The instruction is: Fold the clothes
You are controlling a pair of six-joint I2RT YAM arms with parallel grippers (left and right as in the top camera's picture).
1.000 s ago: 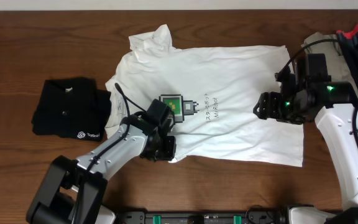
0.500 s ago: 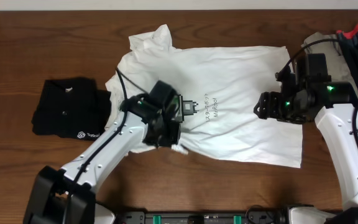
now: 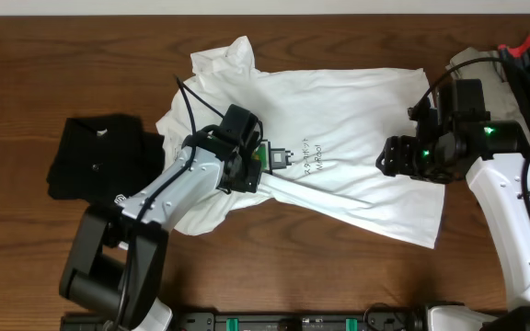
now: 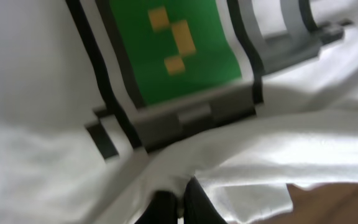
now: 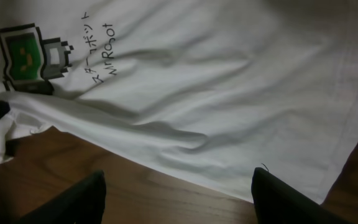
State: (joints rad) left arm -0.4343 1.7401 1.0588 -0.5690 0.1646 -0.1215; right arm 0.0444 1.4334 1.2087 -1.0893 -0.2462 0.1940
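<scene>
Large white robot-print T-shirt (image 3: 357, 119) on brown wooden table (image 3: 44, 55), left gripper (image 3: 251, 175) pinching its lower edge, right gripper (image 3: 386, 158) spread wide above.

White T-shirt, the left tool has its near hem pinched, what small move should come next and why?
Probably open the left tool and let go of the hem here: the left tool is shut on the T-shirt beside the green print, so the folded edge lies mid-shirt.

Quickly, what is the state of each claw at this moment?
Left claw: closed on the edge of the white T-shirt.
Right claw: open, holding nothing.
</scene>
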